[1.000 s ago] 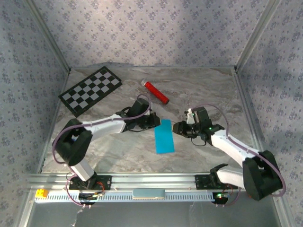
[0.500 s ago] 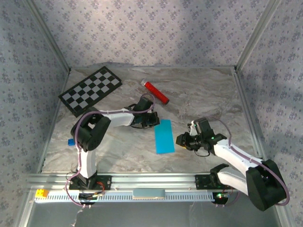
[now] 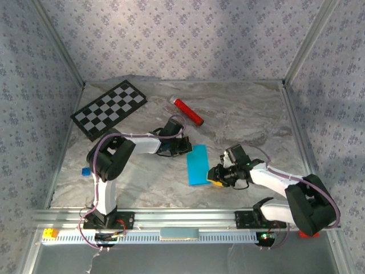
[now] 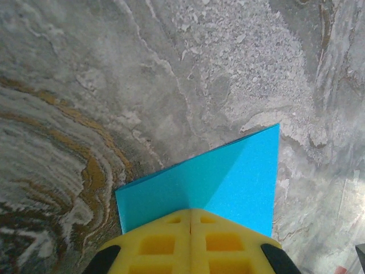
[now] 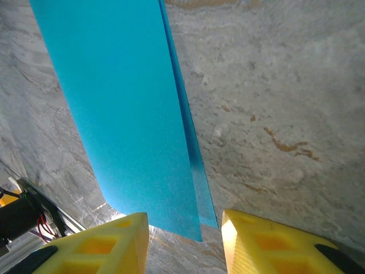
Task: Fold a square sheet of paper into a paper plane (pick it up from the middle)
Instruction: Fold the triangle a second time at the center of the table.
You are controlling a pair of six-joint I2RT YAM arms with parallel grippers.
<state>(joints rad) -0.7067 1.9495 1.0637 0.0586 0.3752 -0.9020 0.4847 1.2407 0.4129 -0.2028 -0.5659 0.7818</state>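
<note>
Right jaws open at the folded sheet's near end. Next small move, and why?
Probably ease the right gripper forward and close on the blue paper's near edge: that edge lies between its open jaws, and the shut left gripper sits over the far corner.

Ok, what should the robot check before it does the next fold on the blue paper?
1. Folded cyan-blue paper sheet lying on the marble table: ok.
2. Left gripper shut at the paper's far end: ok.
3. Left gripper really pinching the paper: cannot tell.
4. Right gripper open, with the paper's near corner between its fingers: ok.
5. Red cylinder well clear of the paper: ok.
</note>
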